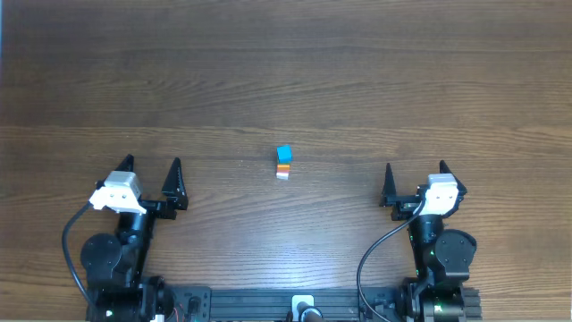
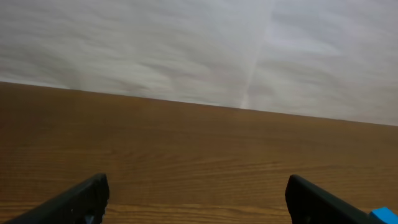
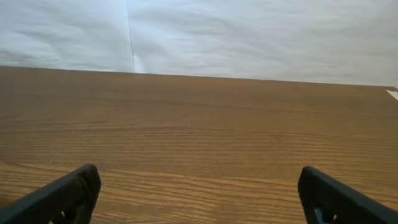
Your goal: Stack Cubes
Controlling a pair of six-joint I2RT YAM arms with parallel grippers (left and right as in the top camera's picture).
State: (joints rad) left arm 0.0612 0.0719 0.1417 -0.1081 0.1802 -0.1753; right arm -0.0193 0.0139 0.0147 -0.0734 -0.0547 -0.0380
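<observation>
A small stack of cubes [image 1: 283,164] stands at the middle of the wooden table: a blue cube [image 1: 284,153] on top, an orange one [image 1: 283,166] under it and a white one [image 1: 282,175] at the bottom. My left gripper [image 1: 150,170] rests open near the table's front left, well apart from the stack. My right gripper [image 1: 414,173] rests open at the front right, also clear of it. In the left wrist view a blue corner [image 2: 384,213] peeks past the black fingers [image 2: 323,202]. Bare wood lies between the right wrist view's fingers [image 3: 62,196].
The dark wooden table [image 1: 286,80] stretches wide behind and to both sides of the stack. A white wall [image 3: 249,37] rises past the table's far edge. Both arm bases stand along the front edge.
</observation>
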